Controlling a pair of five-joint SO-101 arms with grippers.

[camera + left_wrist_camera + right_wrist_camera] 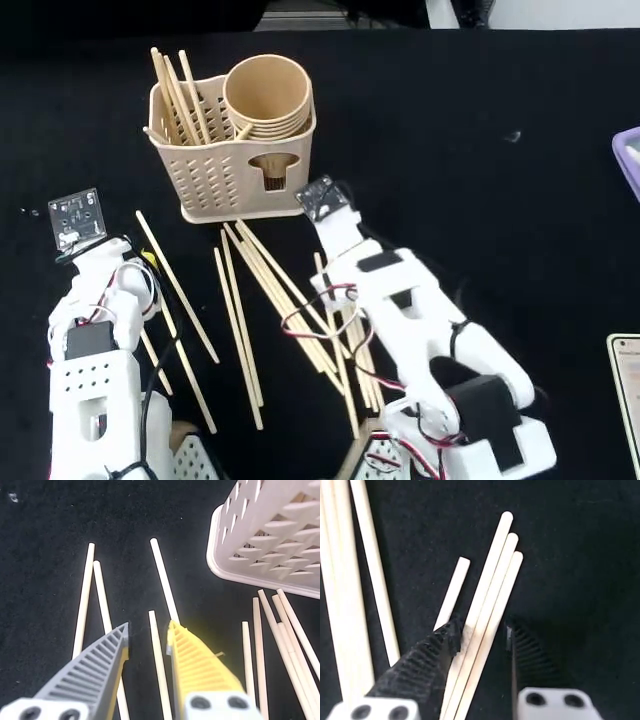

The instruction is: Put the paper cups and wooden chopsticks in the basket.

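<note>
Cups (268,92) are stacked in the basket (232,180) with a few chopsticks (170,95), but plenty more lie loose on the desk (480,220) just before it, the left claw (147,630) and right claw (482,632) both hanging released astride some, gripping nothing yet.

Black cloth table (520,220); pale strip (570,12) beyond far edge; purple object (629,155) at edge.

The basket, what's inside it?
Inside the basket sits a stack of paper cups, and several wooden chopsticks lean beside it. The walls mostly hide the basket's floor and the lower ends of the cups and chopsticks.
</note>
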